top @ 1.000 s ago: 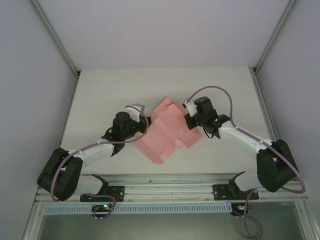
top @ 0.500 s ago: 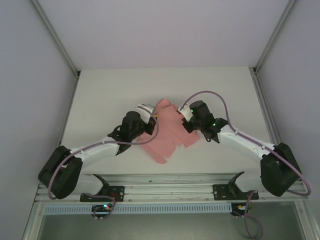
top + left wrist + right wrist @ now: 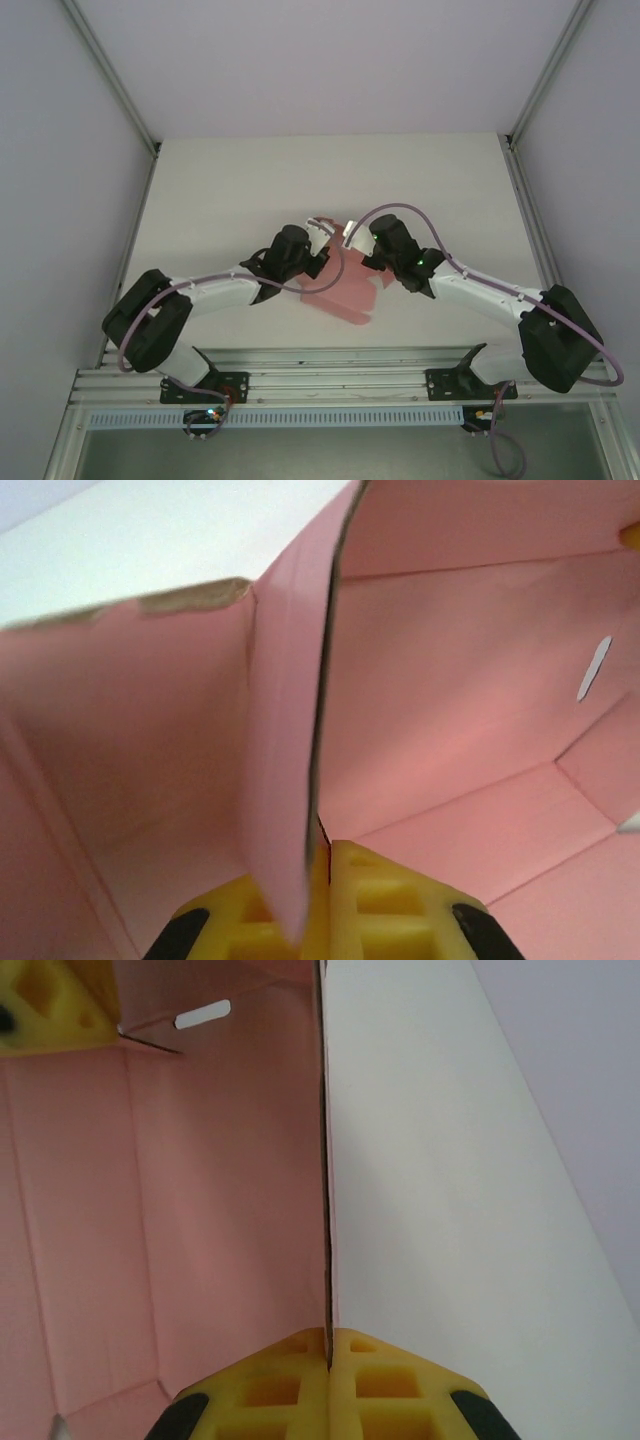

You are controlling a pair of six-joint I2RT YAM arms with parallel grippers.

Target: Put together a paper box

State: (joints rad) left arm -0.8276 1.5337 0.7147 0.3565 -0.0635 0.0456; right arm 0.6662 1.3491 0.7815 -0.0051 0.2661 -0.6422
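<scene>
Moved since a second ago: both arms have drawn inward until the wrists almost meet, and the pink paper box (image 3: 345, 292) has gone from a spread sheet to a narrower, folded-up form. Tools: the left gripper (image 3: 328, 858) has its yellow pads pressed tight on the edge of an upright card panel, and the right gripper (image 3: 327, 1345) is likewise pinched on a wall edge, with the box interior and a small slot (image 3: 203, 1013) to one side. Setting: the box sits mid-table towards the near edge, on a white table (image 3: 240, 180) between pale lilac enclosure walls (image 3: 60, 150).
</scene>
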